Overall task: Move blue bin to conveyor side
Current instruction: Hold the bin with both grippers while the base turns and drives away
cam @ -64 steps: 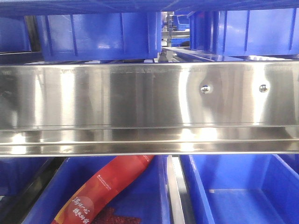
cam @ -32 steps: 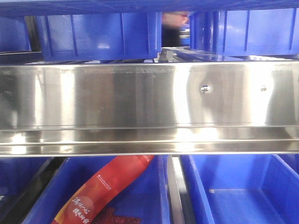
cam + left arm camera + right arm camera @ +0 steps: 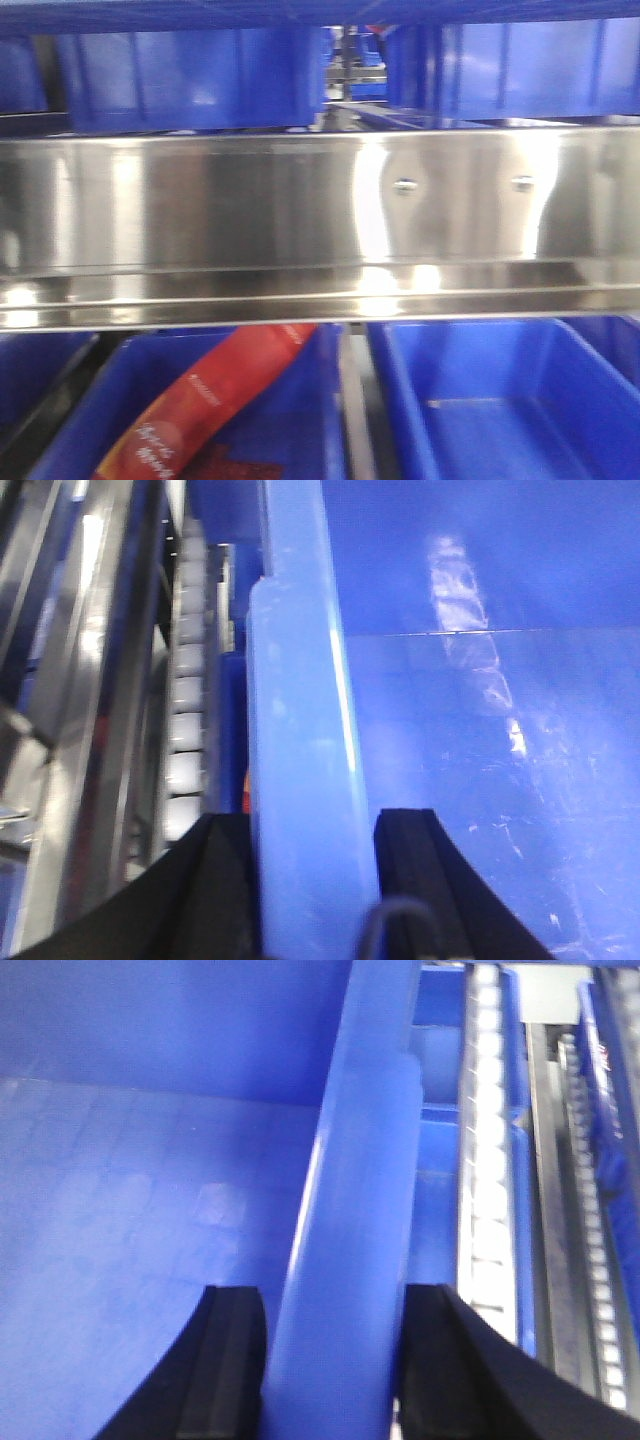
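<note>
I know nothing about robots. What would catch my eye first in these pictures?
The shiny steel rail spanning the middle of the front view grabs attention first. Below it at lower left, a red snack packet lies in another tote. In the wrist views, the left gripper and the right gripper each clamp a thick rim of the blue bin.

Before me a steel rail [image 3: 250, 200] with 2 screws [image 3: 405, 185] shines with bright glare; roller tracks [image 3: 487, 1160] run beside me.
</note>
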Robot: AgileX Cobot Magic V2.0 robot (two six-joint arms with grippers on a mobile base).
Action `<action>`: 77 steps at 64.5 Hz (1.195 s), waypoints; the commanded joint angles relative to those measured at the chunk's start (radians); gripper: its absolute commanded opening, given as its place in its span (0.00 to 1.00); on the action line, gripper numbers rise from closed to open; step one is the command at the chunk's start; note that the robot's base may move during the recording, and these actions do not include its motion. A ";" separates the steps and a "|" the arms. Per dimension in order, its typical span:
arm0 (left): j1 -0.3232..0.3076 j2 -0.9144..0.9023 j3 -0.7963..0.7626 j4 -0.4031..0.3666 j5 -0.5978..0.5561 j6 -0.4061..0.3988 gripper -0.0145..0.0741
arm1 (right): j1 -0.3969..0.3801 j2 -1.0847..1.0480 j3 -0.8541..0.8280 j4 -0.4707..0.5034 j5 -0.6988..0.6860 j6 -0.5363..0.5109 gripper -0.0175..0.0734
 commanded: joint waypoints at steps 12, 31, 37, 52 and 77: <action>-0.002 -0.021 -0.015 0.029 -0.084 0.014 0.17 | 0.000 -0.023 -0.015 -0.021 -0.090 -0.029 0.12; -0.002 -0.021 -0.015 0.029 -0.084 0.014 0.17 | 0.000 -0.023 -0.015 -0.021 -0.090 -0.029 0.12; -0.002 -0.021 -0.015 0.029 -0.084 0.014 0.17 | 0.000 -0.023 -0.015 -0.021 -0.090 -0.029 0.12; -0.002 -0.021 -0.015 0.029 -0.084 0.014 0.17 | 0.000 -0.023 -0.015 -0.021 -0.090 -0.029 0.12; -0.002 -0.021 -0.015 0.031 -0.084 0.014 0.17 | 0.000 -0.023 -0.015 -0.021 -0.090 -0.029 0.12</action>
